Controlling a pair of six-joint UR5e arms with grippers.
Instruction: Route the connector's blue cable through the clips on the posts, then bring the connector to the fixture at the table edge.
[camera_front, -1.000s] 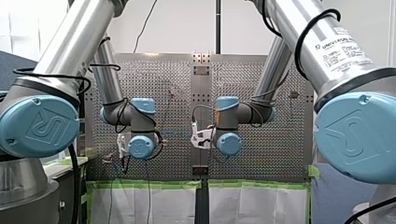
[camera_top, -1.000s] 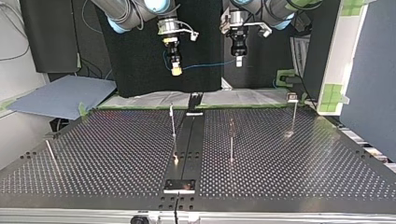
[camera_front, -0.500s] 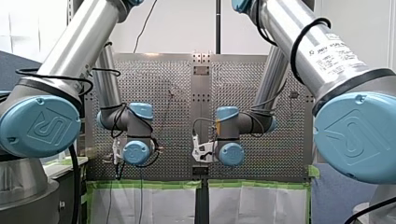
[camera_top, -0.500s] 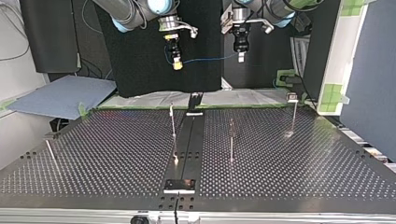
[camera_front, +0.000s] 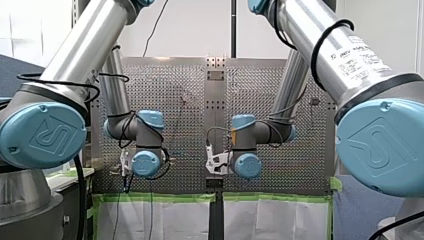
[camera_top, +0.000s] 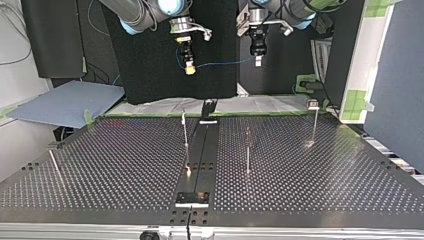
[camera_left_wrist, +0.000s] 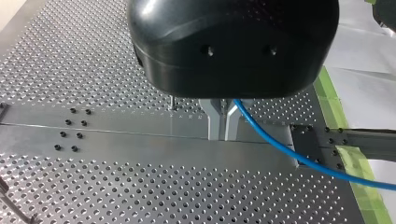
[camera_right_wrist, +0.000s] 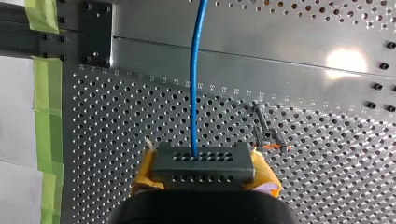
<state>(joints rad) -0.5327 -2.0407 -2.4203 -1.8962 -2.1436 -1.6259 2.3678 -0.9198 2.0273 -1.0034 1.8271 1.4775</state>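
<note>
I hold the blue cable (camera_top: 220, 63) up between both arms.
My right gripper (camera_right_wrist: 205, 171) clamps the connector (camera_right_wrist: 204, 161) between yellow pads; my left gripper (camera_left_wrist: 222, 123) pinches the blue cable, above the near, taped edge of the table (camera_left_wrist: 116, 196).

Room fittings: white wall (camera_front: 200, 25) behind a black upright pole (camera_front: 233, 27); black backdrop (camera_top: 150, 65), dark blue partition (camera_top: 395, 90) and grey-blue sheet (camera_top: 65, 102) across the top view — green tape (camera_front: 160, 197) edging white sheeting (camera_front: 175, 220) at the perforated table (camera_top: 325, 175).
</note>
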